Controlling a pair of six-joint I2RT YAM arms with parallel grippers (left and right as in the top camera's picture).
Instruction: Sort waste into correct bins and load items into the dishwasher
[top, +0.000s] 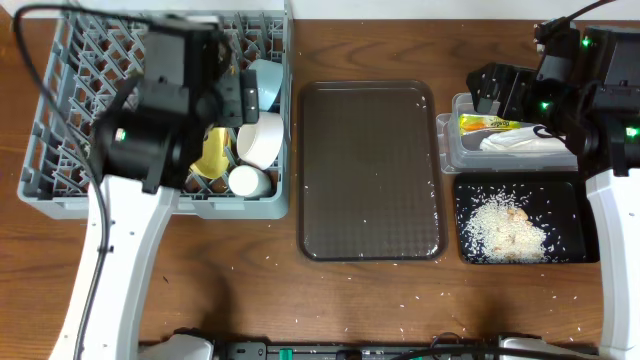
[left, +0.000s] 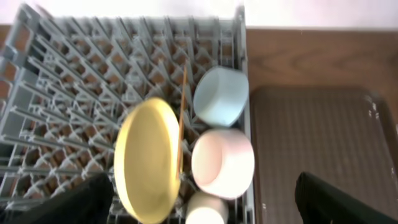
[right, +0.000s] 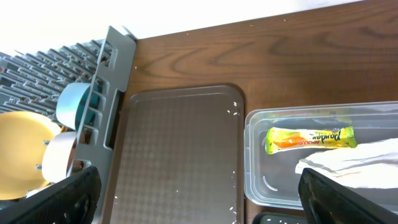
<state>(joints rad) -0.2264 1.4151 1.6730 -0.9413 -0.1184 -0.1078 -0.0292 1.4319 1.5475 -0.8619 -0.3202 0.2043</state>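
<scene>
Glossy black shallow tub (top: 570, 200) nearest on the right, loose white rice grains (top: 505, 228) heaped inside. More specks over the brown wooden table (top: 250, 300) and along the right edge of the flat dark-brown serving tray (top: 370, 170) beside it. Behind the black tub, clear plastic tub (right: 273, 180) with green-and-yellow sachet wrapper (right: 310, 138) and crumpled white paper napkin (right: 354, 163). Right gripper (right: 199, 173) above this tub: fingers spread wide, grips nothing. Left gripper (left: 202, 186) above the large grey plastic dish rack (left: 56, 81): equally wide, also empty. Under it, near to far: small white cup (left: 208, 211), white bowl (left: 222, 163) beside yellow round plate (left: 146, 162) on edge, light-blue bowl (left: 221, 96). Probably left to do: tray-edge grains, leftward of the right claw and nearer, closest to that arm.
</scene>
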